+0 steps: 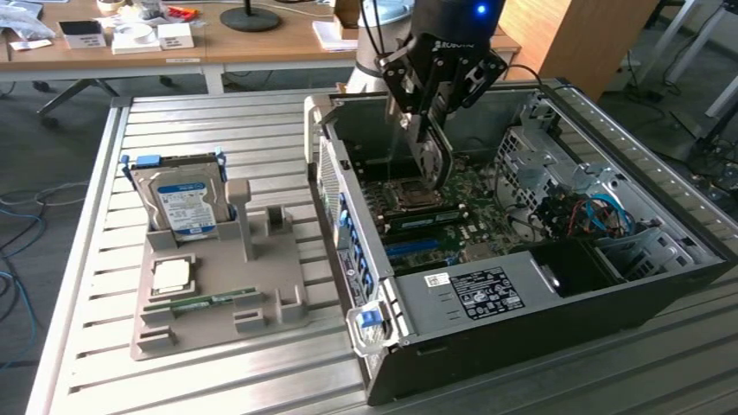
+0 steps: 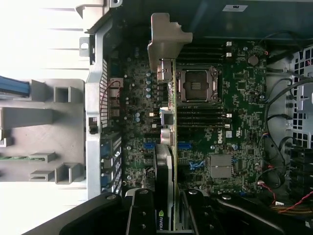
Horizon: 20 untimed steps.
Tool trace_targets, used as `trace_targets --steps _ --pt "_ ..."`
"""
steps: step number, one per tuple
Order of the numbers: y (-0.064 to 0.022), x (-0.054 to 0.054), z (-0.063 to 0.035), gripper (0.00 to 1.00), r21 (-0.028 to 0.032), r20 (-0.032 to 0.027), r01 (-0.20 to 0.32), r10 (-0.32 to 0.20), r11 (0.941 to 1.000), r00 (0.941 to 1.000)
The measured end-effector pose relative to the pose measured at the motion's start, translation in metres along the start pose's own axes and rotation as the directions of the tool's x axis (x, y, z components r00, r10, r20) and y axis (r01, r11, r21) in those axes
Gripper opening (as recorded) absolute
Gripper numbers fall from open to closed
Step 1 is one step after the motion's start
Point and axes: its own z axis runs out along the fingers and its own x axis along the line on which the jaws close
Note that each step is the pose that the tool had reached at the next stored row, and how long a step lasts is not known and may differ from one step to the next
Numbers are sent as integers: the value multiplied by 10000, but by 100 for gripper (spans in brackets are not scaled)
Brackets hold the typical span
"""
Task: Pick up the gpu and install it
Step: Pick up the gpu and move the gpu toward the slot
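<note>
The gripper, in the upper centre of the exterior view, was clenched on the gpu, 1 card held on edge between its fingers. The card hung directly below the pincer inside the open computer case, its long axis roughly level above the motherboard. In the wrist view its pale bracket formed the end farthest from the fingers.

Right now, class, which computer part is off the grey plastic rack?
The dark gpu card with pale metal bracket, gripped inside the black case; the silver hard drive and green memory stick sit in the rack.
</note>
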Motion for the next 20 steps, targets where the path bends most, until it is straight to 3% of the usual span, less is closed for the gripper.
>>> trace_targets --steps 9,20 --pt "6 -187 5 27 0 0 0 0 10000 10000" --pt "6 -201 5 27 0 0 0 0 10000 10000"
